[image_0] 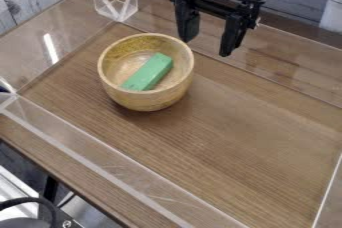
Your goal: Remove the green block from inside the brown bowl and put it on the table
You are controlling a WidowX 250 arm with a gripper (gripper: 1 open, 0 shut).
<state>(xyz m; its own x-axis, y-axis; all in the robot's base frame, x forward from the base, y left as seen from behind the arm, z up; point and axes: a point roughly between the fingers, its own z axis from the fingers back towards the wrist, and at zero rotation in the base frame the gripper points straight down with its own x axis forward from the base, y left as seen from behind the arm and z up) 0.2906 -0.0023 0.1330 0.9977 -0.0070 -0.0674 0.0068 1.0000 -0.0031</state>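
- Found the green block (151,73) inside the brown bowl (147,101), down and to the left of the gripper (210,49) in the camera view.
- Saw the jaws spread wide, with nothing held between them.
- Traced the block's long axis from lower left to upper right, pointing roughly up toward the gripper's side of the bowl.
- Read the spread of the jaws as running roughly across that axis, so probably needed little turning for a grip on the long sides.
- Could not tell the height over the table (241,127).
- Judged a sideways shift over the bowl necessary before any descent, clear of the rim.
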